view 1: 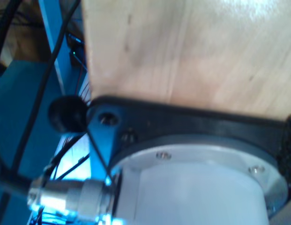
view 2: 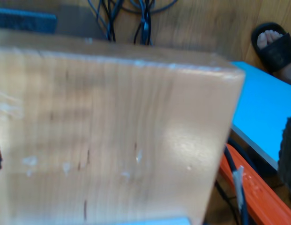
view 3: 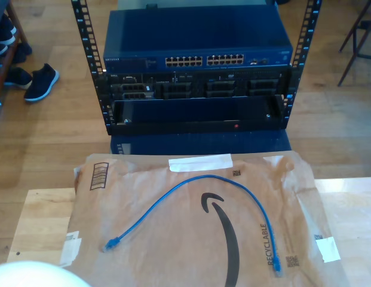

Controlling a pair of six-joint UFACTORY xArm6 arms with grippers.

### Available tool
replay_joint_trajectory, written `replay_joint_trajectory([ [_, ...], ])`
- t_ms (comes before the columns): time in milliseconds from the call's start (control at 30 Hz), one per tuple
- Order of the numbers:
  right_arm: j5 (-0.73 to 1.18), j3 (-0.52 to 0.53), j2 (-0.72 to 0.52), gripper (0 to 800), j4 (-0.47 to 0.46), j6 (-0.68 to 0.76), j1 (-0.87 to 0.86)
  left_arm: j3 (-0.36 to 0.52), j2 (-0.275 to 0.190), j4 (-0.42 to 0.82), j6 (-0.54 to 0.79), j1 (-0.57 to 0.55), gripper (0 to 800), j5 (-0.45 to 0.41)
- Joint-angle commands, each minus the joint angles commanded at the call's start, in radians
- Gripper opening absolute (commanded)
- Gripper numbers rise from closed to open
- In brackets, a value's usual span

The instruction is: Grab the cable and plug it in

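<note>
Thin bright blue Ethernet patch cable (view 3: 216,180) lies slack on a crumpled brown paper mailer (view 3: 143,239) covering the pale wooden table (view 3: 36,221), near side of the dark blue rack-mounted network switch (view 3: 197,45). It forms an arch: crown toward the rack, one booted plug (view 3: 111,244) at the exterior view's near left, the other (view 3: 276,264) at near right. Long axis runs roughly left to right.

Judgement: light, limp, thin jacket probably slippery; plug latch fragile. Best hold is on a boot just behind the plug, so the tip stays steerable.

My first gripper and my second gripper: jaw state cannot be told; both wrist views face blurred wood.
</note>
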Motion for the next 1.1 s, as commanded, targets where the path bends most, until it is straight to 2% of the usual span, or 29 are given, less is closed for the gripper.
replay_joint_trajectory([
  [100, 0.052, -0.074, -0.005, 794, 0.089, 0.005, 0.052, -0.054, -0.006, 0.000, -0.021, -0.044, 800, 0.069],
  [167, 0.064, -0.110, -0.003, 793, 0.135, 0.025, 0.086, -0.103, -0.006, 0.000, -0.048, -0.100, 800, 0.149],
  [267, 0.071, -0.149, -0.002, 793, 0.141, 0.126, 0.166, -0.175, -0.006, 0.000, -0.126, -0.186, 800, 0.227],
  [367, 0.071, -0.181, 0.003, 793, 0.140, 0.269, 0.313, -0.210, -0.006, -0.002, -0.230, -0.285, 800, 0.229],
  [633, 0.104, -0.336, 0.075, 789, 0.140, 0.750, 0.781, -0.298, 0.003, -0.114, -0.637, -0.713, 800, 0.230],
  [733, 0.133, -0.400, 0.152, 789, 0.141, 0.914, 0.967, -0.322, 0.005, -0.176, -0.778, -0.856, 800, 0.229],
  [833, 0.133, -0.436, 0.249, 792, 0.141, 1.069, 1.163, -0.354, 0.014, -0.189, -0.916, -0.977, 800, 0.221],
  [1033, 0.123, -0.539, 0.443, 796, 0.144, 1.336, 1.545, -0.396, 0.023, -0.221, -1.085, -1.126, 800, 0.216],
  [1100, 0.121, -0.606, 0.509, 796, 0.183, 1.415, 1.666, -0.405, 0.029, -0.259, -1.119, -1.162, 800, 0.216],
])
